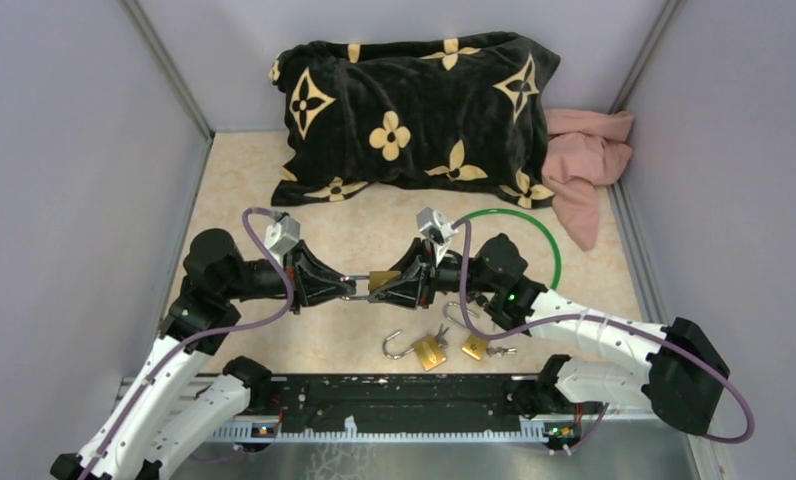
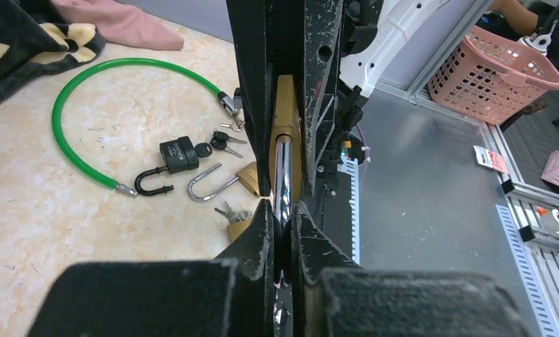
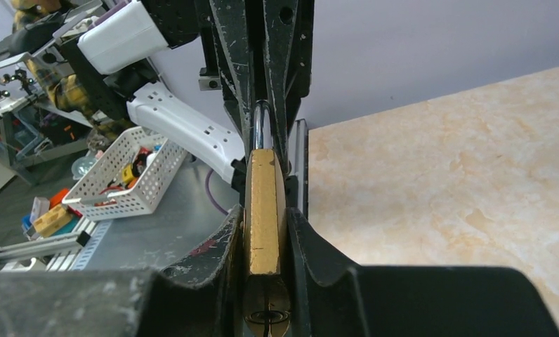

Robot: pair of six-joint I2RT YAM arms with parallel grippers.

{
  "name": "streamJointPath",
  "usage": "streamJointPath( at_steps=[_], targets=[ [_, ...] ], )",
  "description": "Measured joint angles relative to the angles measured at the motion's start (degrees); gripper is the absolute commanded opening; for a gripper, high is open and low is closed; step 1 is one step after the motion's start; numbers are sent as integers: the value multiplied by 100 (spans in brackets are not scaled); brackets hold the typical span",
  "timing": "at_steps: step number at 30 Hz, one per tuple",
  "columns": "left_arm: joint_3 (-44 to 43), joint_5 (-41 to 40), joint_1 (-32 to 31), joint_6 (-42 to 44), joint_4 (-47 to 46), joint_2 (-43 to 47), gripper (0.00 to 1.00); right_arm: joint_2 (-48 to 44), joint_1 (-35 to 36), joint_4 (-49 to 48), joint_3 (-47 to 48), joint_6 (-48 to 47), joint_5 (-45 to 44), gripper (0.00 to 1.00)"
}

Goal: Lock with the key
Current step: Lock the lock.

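While, seen from above, the padlock (image 1: 382, 281) hangs over the tabletop (image 1: 274, 200) between both arms, you risk wrenching it should either arm pull.
Left wrist: left fingers (image 2: 257, 235) pinch the shackle (image 2: 282, 175); slick steel, may slip; keys (image 2: 220, 140) lie on the tabletop.
Right wrist: right fingers (image 3: 303, 239) clamp the brass body (image 3: 265, 203); keyhole (image 3: 266, 316) shows no key, and neither arm is free.

Top view looks down from behind; wrist views face each other at close range, sharing the padlock (image 3: 265, 210) centre-frame
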State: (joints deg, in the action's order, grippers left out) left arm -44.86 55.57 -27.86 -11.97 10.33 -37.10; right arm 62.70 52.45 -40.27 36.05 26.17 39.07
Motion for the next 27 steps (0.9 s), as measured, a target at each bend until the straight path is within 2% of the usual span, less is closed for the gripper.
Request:
streamJointPath(
  at_steps=[3, 4, 7, 11, 17, 23, 27],
  targets=[
    [111, -22, 0, -2, -61, 22, 27, -55, 15, 179, 0, 31, -94, 0],
    [146, -44, 0, 4, -92, 31, 31, -85, 28, 271, 0, 48, -155, 0],
    [267, -138, 9, 26, -83, 55, 45, -164, 48, 538, 0, 52, -442, 0],
    [431, -313, 74, 243, 103, 76, 52, -195, 48, 881, 0, 46, -741, 0],
    [551, -420, 184, 413, 319, 101, 52, -195, 48, 1196, 0, 39, -835, 0],
    [553, -356, 260, 535, 393, 168, 35, -192, 48, 1379, 2, -15, -667, 0],
    [566, -302, 262, 535, 378, 181, 32, -184, 48, 1392, 13, -17, -551, 0]
  ],
)
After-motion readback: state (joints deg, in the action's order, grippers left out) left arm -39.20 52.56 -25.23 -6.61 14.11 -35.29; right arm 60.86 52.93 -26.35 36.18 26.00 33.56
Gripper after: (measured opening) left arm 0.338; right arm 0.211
